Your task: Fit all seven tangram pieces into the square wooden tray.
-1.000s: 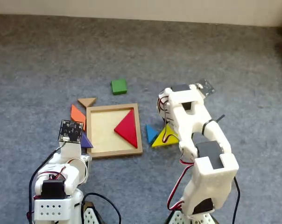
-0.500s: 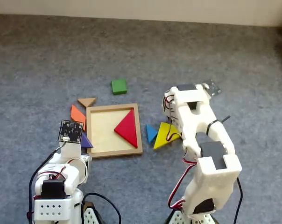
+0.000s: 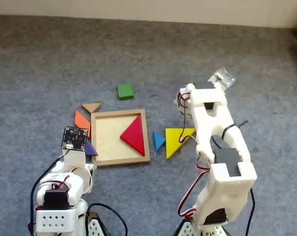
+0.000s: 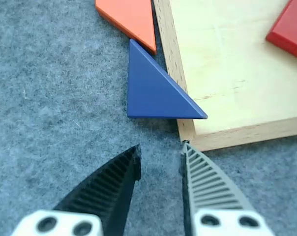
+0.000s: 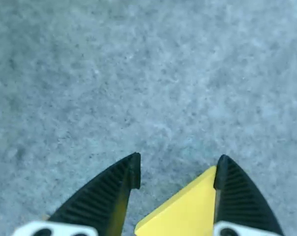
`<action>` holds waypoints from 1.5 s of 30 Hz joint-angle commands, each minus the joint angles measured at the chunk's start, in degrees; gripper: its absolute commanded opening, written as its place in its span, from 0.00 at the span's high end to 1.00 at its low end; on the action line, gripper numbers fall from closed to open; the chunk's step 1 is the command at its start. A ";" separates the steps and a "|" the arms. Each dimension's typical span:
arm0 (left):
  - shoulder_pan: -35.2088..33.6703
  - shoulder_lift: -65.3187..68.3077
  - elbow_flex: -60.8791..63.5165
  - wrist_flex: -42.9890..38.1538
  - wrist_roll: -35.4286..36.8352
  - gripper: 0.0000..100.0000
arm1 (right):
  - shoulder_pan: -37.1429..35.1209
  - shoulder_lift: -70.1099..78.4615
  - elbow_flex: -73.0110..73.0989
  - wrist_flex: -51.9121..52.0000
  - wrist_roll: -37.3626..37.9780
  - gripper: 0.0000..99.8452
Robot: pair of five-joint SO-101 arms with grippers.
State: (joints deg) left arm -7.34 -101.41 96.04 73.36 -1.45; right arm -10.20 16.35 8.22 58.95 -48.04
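Left gripper (image 4: 161, 150) is being held with fingers spread, nothing between them, low over the grey carpet (image 3: 50, 64), just beside a corner of the wooden tray (image 3: 120, 160). A dark blue triangle (image 4: 153, 91) is being seen lying against the tray's outer edge, with an orange piece (image 4: 129, 14) just beyond it. Right gripper (image 5: 178, 172) is likewise being held spread; a corner of the yellow triangle (image 5: 183, 211) is lying between its fingers, close to one, contact not to be told. One red triangle (image 3: 133, 135) is lying inside the tray. Outside are lying a light blue triangle (image 3: 159, 140) beside the yellow one, a tan triangle (image 3: 92, 106) and a green square (image 3: 125, 91).
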 commanded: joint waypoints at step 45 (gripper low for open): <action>0.75 -3.12 1.19 0.26 -0.26 0.86 | -12.09 1.89 3.03 5.76 0.53 0.73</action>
State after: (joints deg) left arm -7.34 -101.41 96.04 73.36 -1.45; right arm -22.15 19.08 11.38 63.43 -47.69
